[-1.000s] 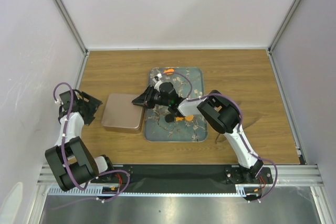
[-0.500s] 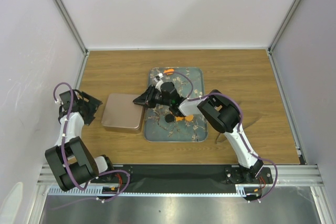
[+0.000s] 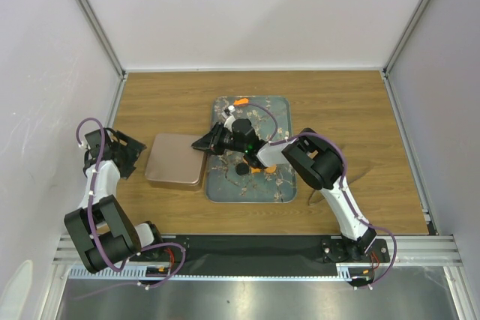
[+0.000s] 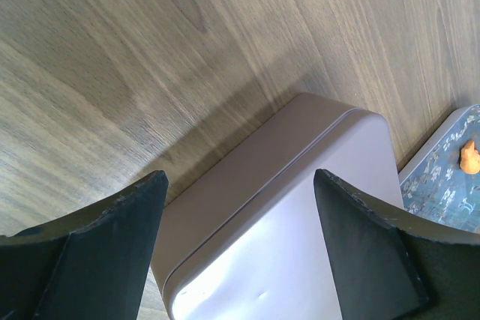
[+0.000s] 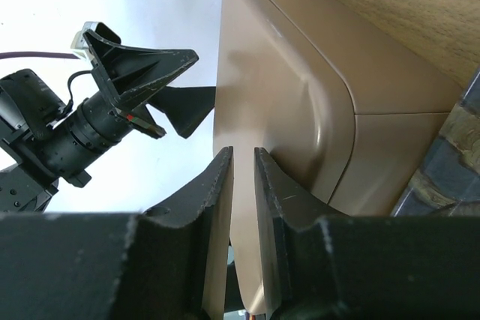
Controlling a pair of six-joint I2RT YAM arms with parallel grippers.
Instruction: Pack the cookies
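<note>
While the right claw point(image 3: 197, 143) points to the left at the far right corner of the brown box point(image 3: 176, 160), the cookies that can be seen lie behind it on the grey floral tray point(image 3: 279, 185), apart from its fingers. A black cookie point(image 3: 241, 170) and a small orange cookie point(image 3: 258, 169) sit just beside each other near the middle of the tray, to the right of the claw and closer to the near edge of the worktop point(image 3: 337, 110), partly under the right arm. Another orange piece point(image 3: 241, 100), of irregular shape, lies at the far edge of the tray, well apart from both claws. The fingers of the right claw are almost pressed together, with only a thin slit between them; I cannot tell whether they pinch something. The box stands on the worktop just beside the left edge of the tray, with its lid on, so what is inside is hidden. The left claw point(image 4: 238, 181) is near the left edge of the worktop, spread wide and holding nothing, and in its own camera the left part of the box shows between its two fingers.
</note>
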